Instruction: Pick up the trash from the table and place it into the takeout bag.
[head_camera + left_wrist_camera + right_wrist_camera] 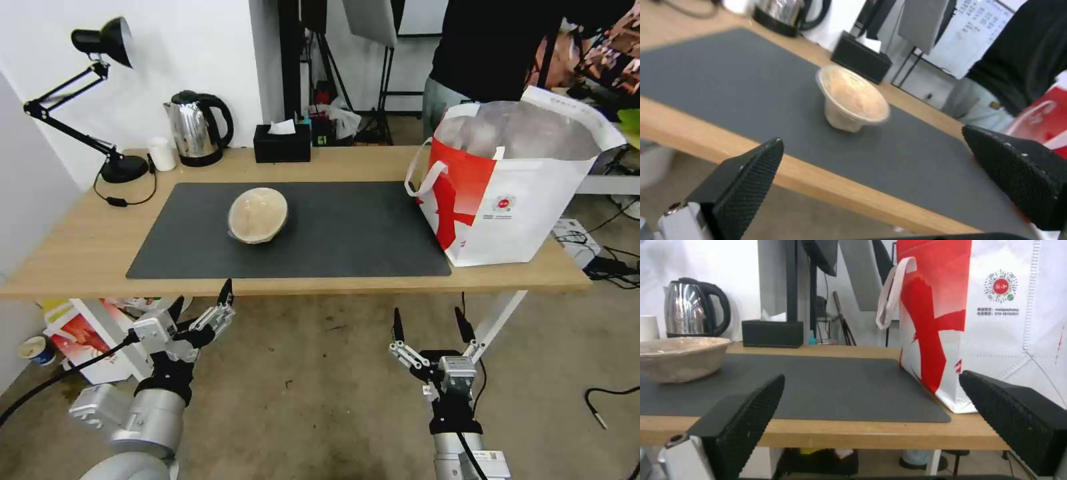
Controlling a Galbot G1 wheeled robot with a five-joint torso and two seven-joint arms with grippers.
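One bowl [258, 215] sits on the mat [347, 233], bag [513, 180] well apart. Both grippers, left [203, 303] and right [430, 327], hang wide open, empty, below the table [67, 247]. Best grip looks like the rim.

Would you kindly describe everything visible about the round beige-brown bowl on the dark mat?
The round beige-brown bowl looks like pulpy, paper-like material, with a wide rim tapering to a narrow base and a clear film or lid over the top. It sits upright and alone on the large dark grey rectangular mat, left of centre, well apart from the boxy white-and-red takeout bag. Only the mat touches it. Whether it holds anything is hard to tell.
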